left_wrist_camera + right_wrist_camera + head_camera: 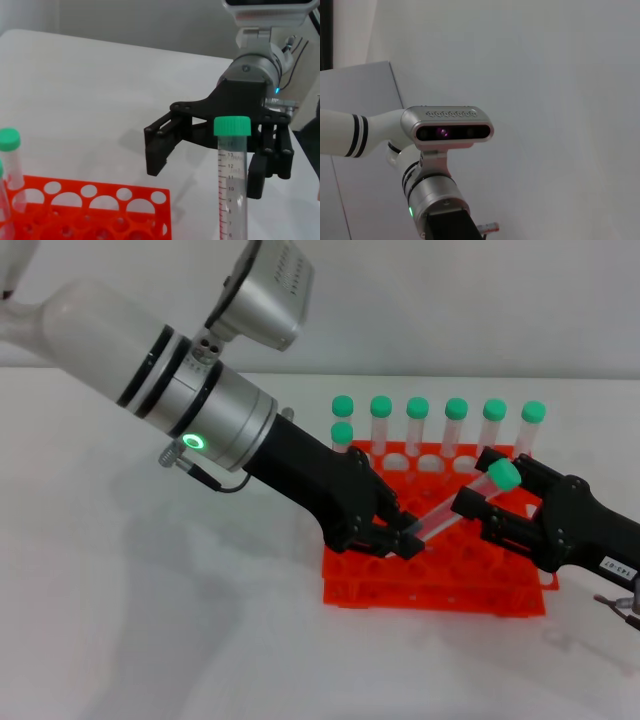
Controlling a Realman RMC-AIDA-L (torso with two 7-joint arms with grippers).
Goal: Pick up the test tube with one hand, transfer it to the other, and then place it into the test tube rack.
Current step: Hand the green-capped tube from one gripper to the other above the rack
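- Clearly a handover in mid-air: the test tube slants above the test tube rack, tapered end pinched in the left gripper, green cap toward the right gripper.
- Right fingers are spread wide around the capped end, not yet clamped.
- Both arms reach inward over the bench and meet above the rack.
- Seven other tubes stand along the rack's far edge.

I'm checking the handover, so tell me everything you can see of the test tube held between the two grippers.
The test tube is slim clear plastic with a green screw cap and printed scale marks. It hangs tilted above the orange rack, cap toward the robot's right. The left gripper is shut on its lower end. The right gripper is open, fingers either side of the part just under the cap, not clamped.
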